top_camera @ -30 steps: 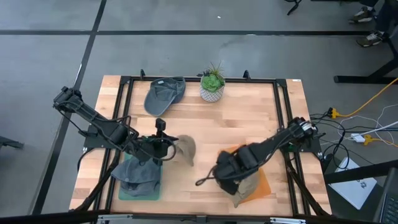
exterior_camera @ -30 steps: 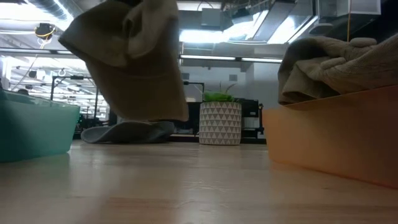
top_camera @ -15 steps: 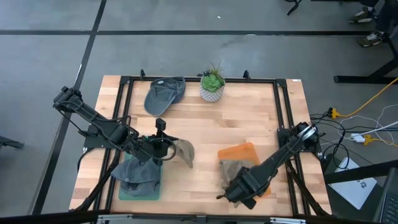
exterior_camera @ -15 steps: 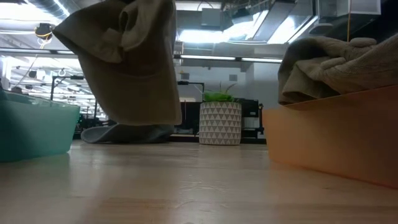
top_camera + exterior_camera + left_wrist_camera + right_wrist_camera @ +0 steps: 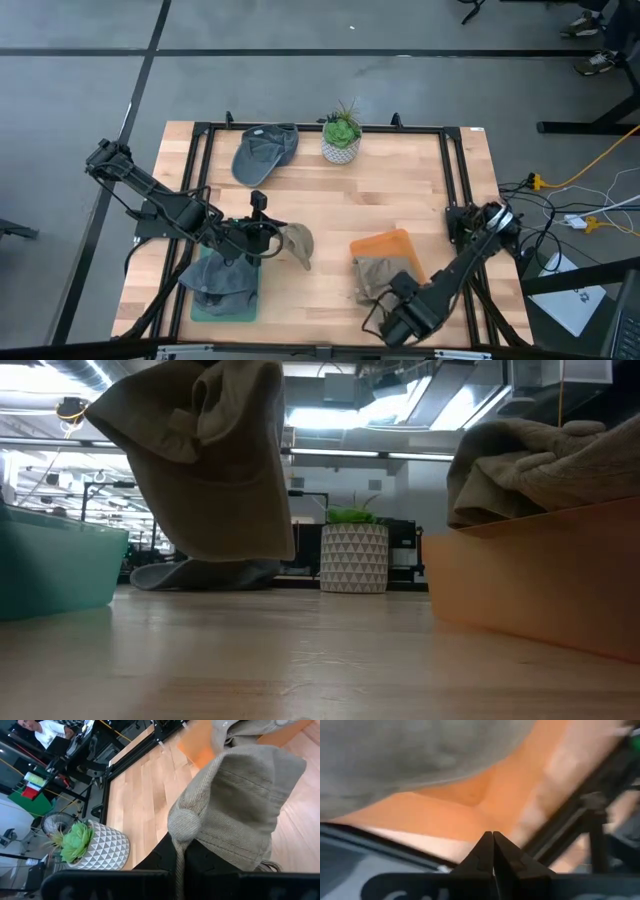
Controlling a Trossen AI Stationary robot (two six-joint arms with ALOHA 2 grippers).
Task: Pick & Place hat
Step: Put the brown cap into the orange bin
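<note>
From above, the left gripper (image 5: 268, 236) is clamped on a tan hat (image 5: 296, 243) held over the table (image 5: 380, 200) beside the teal tray (image 5: 200, 305). Right gripper (image 5: 385, 325) sits near the front edge – empty. Low view: hat hangs clear, top cut off. Right wrist view: fingers (image 5: 485, 852) fully together, orange tray (image 5: 485, 805) just beyond.

Both arms (image 5: 160, 205) are black, built of slim jointed links with bulkier housings at the joints. The right arm (image 5: 455, 275) has a round silvery cap at its base.

Tan hat (image 5: 205, 455) above wooden table (image 5: 300, 660)
</note>
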